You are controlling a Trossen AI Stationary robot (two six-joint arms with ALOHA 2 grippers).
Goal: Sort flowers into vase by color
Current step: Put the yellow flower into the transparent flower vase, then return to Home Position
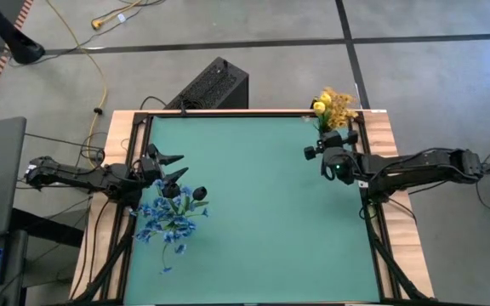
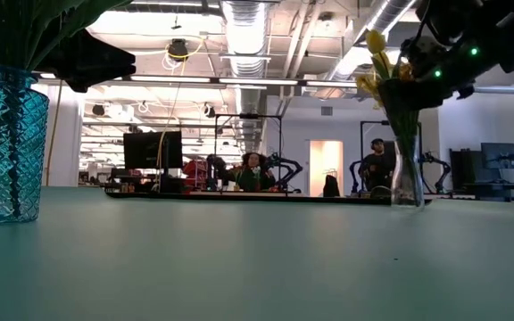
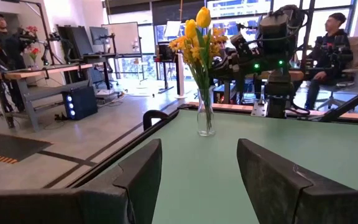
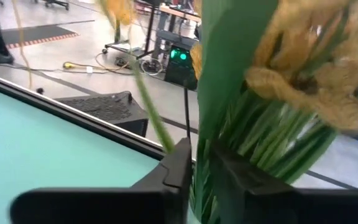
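Observation:
Yellow flowers (image 1: pixel 334 106) stand in a clear glass vase (image 2: pixel 407 178) at the table's far right corner. They also show in the left wrist view as yellow flowers (image 3: pixel 194 37). My right gripper (image 4: pixel 197 171) reaches level into the bunch's green stems, with its fingers a narrow gap apart; from above it shows as the right gripper (image 1: pixel 326 138). Blue flowers (image 1: pixel 170 217) fill a blue patterned vase (image 2: pixel 5 147) at the left. My left gripper (image 1: pixel 175 167) hangs open beside the blue bunch, nothing between its fingers (image 3: pixel 135 180). My right gripper has its fingers on either side of a green stem or leaf (image 4: pixel 199 146) of the yellow bunch, coming at it level from the table's near side, above the vase's mouth. A thin gap shows at the fingertips. I cannot tell whether they touch the stem.
The green mat (image 1: pixel 262 204) lies bare between the two vases. A wooden frame (image 1: pixel 381 136) borders the table. A black box (image 1: pixel 215 85) and a yellow cable (image 1: pixel 100 76) lie on the floor beyond the far edge. People sit at benches in the room behind.

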